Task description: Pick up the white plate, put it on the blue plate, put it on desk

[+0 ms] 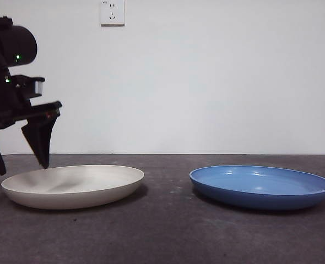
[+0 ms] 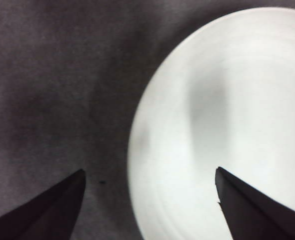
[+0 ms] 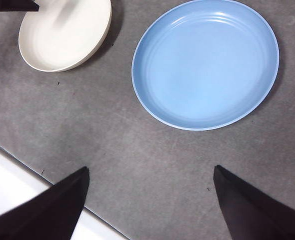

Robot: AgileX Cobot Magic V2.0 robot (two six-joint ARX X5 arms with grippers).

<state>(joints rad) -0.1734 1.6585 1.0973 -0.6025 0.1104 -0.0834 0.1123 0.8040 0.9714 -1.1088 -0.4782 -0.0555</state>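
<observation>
A: Item one, white plate (image 1: 72,186)?
B: On the desk (image 1: 168,236), well apart from the blue plate (image 1: 261,187). My left gripper (image 2: 150,200) hangs above its rim, jaws spread, one over plate, one over desk; nothing held.
A: Item two, right gripper (image 3: 150,197)?
B: High above bare desk near the blue plate, jaws spread, empty.

White plate (image 2: 227,125) (blurred) under spread hand (image 2: 150,200)
</observation>
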